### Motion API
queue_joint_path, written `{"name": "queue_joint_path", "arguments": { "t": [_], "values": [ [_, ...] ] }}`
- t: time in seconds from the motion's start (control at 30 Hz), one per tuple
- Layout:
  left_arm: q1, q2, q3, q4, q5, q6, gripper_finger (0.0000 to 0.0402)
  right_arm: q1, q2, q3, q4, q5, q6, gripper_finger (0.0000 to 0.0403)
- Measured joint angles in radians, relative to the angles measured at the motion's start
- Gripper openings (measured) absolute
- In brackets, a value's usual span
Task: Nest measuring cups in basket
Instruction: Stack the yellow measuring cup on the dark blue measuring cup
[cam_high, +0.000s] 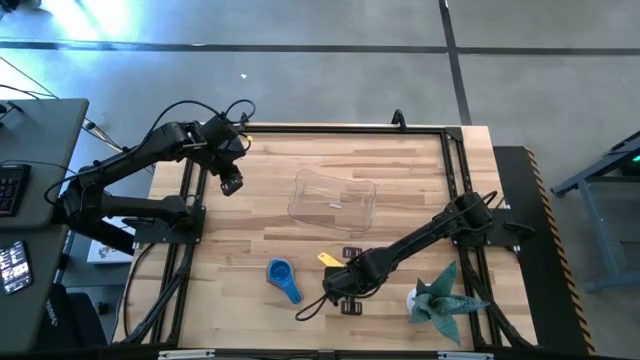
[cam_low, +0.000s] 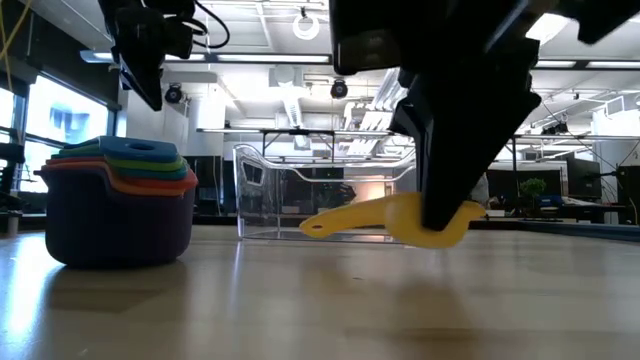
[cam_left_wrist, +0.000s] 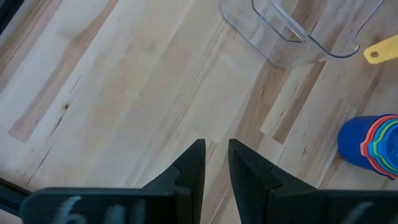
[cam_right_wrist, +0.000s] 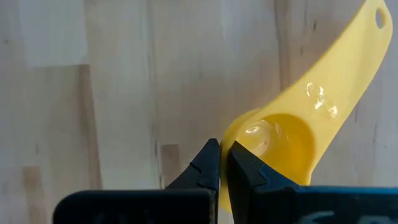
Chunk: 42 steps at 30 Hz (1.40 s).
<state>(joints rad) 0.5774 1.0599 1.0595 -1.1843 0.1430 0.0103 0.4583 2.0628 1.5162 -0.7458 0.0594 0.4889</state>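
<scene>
A: Where is the yellow cup (cam_right_wrist: 283, 134), and who has it?

B: Just above the bare wood at about six o'clock from the basket (cam_high: 332, 198), near the front of the table (cam_high: 400, 170). The right gripper (cam_right_wrist: 222, 163) has its fingers nearly together on the rim of the bowl, so it is pinching the yellow cup.

A: How will it handle?

B: My guess is light, stiff, thin plastic. It is glossy, so it may slip or twist in a narrow pinch. The rim is a fair hold; the flat handle with its hanging hole, which points toward the basket, would be steadier.

A: And the other cups?

B: They sit nested in a stack (cam_low: 118, 200), dark purple outermost with orange, green and blue rims showing, at roughly seven o'clock from the basket. Rounded walls, long handles.

A: The basket itself?

B: Clear, shallow, rounded corners, smooth walls. Probably light enough to slide if bumped.

A: The left arm?

B: The left gripper (cam_left_wrist: 215, 163) hangs over empty wood at about ten o'clock from the basket, fingers close with a slim gap, holding nothing.
</scene>
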Motion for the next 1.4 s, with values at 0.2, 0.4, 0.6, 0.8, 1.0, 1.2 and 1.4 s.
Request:
{"name": "queue_joint_path", "arguments": {
  "t": [0.2, 0.4, 0.6, 0.8, 1.0, 1.2, 1.4],
  "values": [
    [0.000, 0.000, 0.000, 0.000, 0.000, 0.000, 0.0060, 0.000, 0.005, 0.000, 0.007, -0.052, -0.001, 0.0014],
    [0.000, 0.000, 0.000, 0.000, 0.000, 0.001, 0.0060, 0.000, 0.005, 0.000, 0.007, -0.069, -0.019, 0.0025],
    [0.000, 0.000, 0.000, 0.000, 0.000, 0.001, 0.0060, -0.007, 0.005, 0.000, 0.007, -0.111, -0.019, 0.0027],
    [0.000, 0.000, 0.000, 0.000, -0.001, 0.001, 0.0060, -0.009, 0.005, 0.000, 0.007, -0.121, -0.026, 0.0028],
    [0.000, 0.000, 0.000, 0.000, 0.000, 0.011, 0.0060, -0.009, 0.005, 0.000, 0.006, -0.121, -0.017, 0.0028],
    [0.000, 0.000, 0.000, 0.000, 0.000, 0.027, 0.0060, -0.009, 0.005, 0.000, 0.002, -0.144, 0.009, 0.0028],
    [0.000, 0.000, 0.000, 0.001, -0.001, 0.027, 0.0060, -0.009, 0.005, 0.000, 0.001, -0.186, 0.053, 0.0038]
  ]
}}
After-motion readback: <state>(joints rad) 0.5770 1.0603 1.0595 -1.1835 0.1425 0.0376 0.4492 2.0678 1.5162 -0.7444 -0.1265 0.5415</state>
